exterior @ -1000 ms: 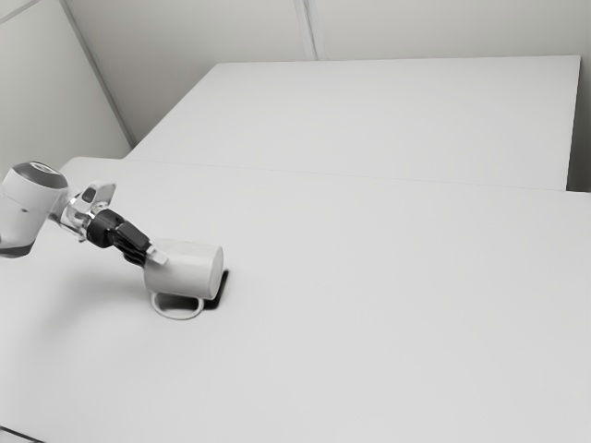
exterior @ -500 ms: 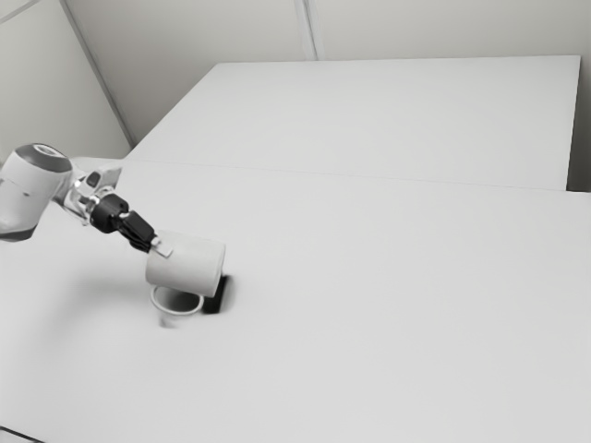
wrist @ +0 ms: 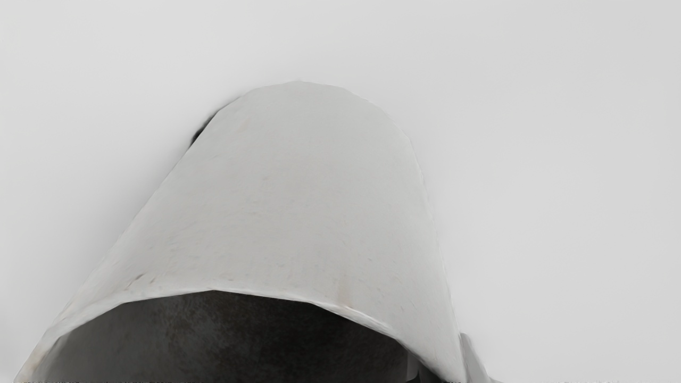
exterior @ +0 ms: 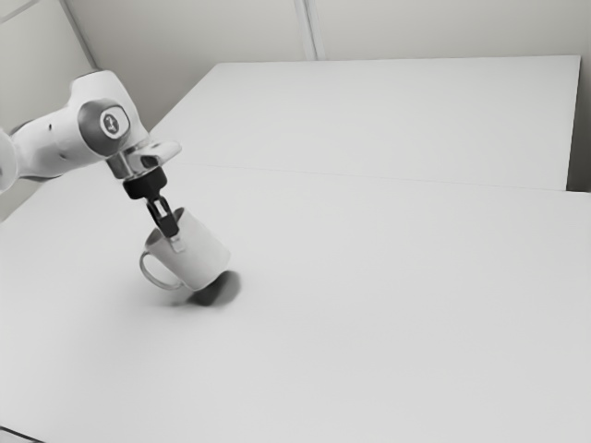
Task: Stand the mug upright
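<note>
The white mug (exterior: 205, 260) is tilted above the counter (exterior: 388, 305), in the exterior view's left half. Its mouth faces up and toward the exterior view's left; its base points down and toward the exterior view's right. The handle (exterior: 143, 267) lies on the lower side, toward the exterior view's left. The black hand (exterior: 174, 242) is closed on the mug's side at the rim, one finger within the mouth and one outside; the wrist view shows the rim and dark interior. A shadow (exterior: 218, 291) lies beneath the base; whether the base touches the counter cannot be told. The white arm (exterior: 55, 143) enters from the exterior view's left. Beyond stand a pale flat surface (exterior: 388, 120) and a back wall (exterior: 443, 28).
</note>
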### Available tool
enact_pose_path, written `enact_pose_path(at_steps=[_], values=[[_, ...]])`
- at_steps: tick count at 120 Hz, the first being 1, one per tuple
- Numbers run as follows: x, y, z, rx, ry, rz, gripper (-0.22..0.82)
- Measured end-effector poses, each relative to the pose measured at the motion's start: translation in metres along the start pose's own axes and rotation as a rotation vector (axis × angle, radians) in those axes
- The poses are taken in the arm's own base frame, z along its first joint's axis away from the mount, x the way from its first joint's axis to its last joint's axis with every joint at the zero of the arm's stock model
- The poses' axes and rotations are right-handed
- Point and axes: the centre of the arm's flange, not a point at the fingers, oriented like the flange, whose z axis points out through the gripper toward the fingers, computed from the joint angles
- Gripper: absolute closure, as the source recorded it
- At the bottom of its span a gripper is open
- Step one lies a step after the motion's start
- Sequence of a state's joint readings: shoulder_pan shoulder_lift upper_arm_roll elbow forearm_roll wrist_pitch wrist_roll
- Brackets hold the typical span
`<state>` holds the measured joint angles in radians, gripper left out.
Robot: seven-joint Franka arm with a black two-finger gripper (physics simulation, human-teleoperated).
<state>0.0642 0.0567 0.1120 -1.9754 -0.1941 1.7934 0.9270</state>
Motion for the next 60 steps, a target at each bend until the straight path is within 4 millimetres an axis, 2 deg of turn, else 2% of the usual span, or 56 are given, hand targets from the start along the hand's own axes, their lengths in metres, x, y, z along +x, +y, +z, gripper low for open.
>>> enact_pose_path(at_steps=[33,46,60], values=[[0.026,0.054,0.013,0.255,-0.064,0.165,0.79],[0.023,0.058,0.029,0.29,-0.071,0.181,0.79],[0.021,0.057,0.031,0.326,-0.065,0.184,0.79]])
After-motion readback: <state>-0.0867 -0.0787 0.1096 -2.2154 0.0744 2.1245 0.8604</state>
